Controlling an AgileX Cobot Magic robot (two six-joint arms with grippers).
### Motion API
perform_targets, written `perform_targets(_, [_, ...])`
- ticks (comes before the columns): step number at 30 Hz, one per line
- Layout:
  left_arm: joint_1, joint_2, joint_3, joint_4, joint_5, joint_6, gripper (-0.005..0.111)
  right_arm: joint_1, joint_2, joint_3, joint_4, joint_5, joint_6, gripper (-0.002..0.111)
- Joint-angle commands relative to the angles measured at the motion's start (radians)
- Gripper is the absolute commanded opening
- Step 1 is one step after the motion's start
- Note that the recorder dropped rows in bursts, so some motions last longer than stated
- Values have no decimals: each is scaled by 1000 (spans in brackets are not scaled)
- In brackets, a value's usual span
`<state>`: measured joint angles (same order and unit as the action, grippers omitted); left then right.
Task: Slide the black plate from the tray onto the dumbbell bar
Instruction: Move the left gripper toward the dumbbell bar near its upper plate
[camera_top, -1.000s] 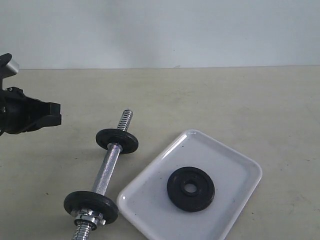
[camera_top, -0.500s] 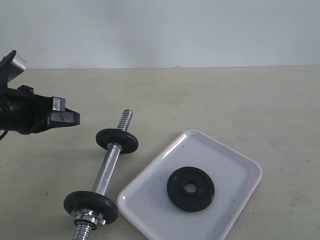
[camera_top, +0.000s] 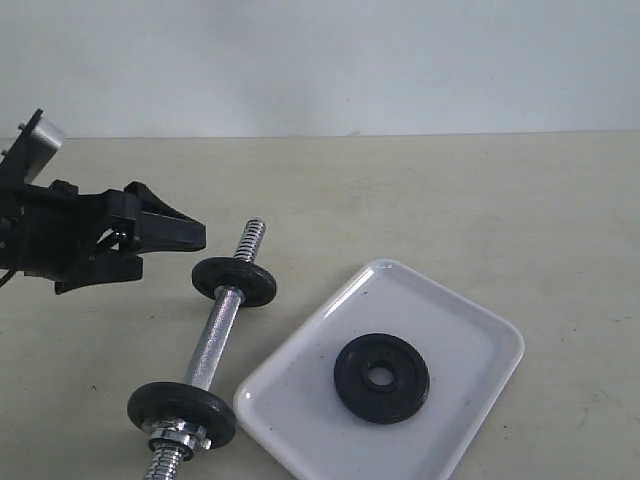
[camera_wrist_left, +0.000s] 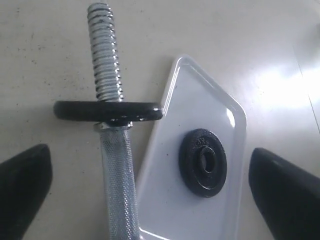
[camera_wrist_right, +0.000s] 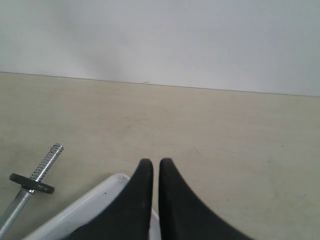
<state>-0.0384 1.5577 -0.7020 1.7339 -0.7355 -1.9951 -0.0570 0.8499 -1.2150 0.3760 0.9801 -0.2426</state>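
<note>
A matte beige tabletop (camera_top: 450, 200), faintly speckled and scuffed, fills the lower scene. Behind it rises a plain, pale grey-white wall (camera_top: 350, 60). The light is soft and even, with mild shadows.

Glossy white tray (camera_top: 455, 318), matte black plate (camera_top: 403, 388), shiny knurled metal dumbbell bar (camera_top: 211, 342), smooth matt tabletop (camera_top: 450, 200)

Black plate (camera_top: 381, 378): matte blk. Tray (camera_top: 440, 315): glossy white. Dumbbell bar (camera_top: 212, 345): chrome, cross-hatch knurl mid, spiral thread at 1 & 7 o'clock ends. Discs (camera_top: 234, 281) on bar: blk. Table (camera_top: 450, 200): beige w/ dark specks. Wall (camera_top: 350, 60): pale grey. Left gripper (camera_wrist_left: 152, 192) & right gripper (camera_wrist_right: 155, 167): blk.
</note>
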Motion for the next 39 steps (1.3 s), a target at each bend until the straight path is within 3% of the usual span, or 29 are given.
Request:
perform_targets(1, [-88, 8, 5, 11, 109, -106, 109, -3, 0, -4, 11, -3, -7, 3])
perform_targets(4, [-171, 43, 5, 11, 188, -106, 109, -3, 0, -4, 13, -3, -7, 3])
perform_targets(7, [-206, 103, 3, 11, 205, -106, 109, -3, 0, -4, 13, -2, -7, 3])
perform_targets(18, [-206, 220, 3, -2, 251, -100, 109, -3, 0, -4, 13, 18, -12, 3])
perform_targets(27, [-206, 220, 3, -222, 206, 169, 109, -3, 0, -4, 13, 18, -21, 3])
perform_targets(35, [-206, 220, -9, -244, 204, 184, 109, -3, 0, -4, 13, 14, -21, 3])
perform_targets(39, [-237, 224, -29, -253, 202, 189, 109, -3, 0, -4, 13, 12, -21, 3])
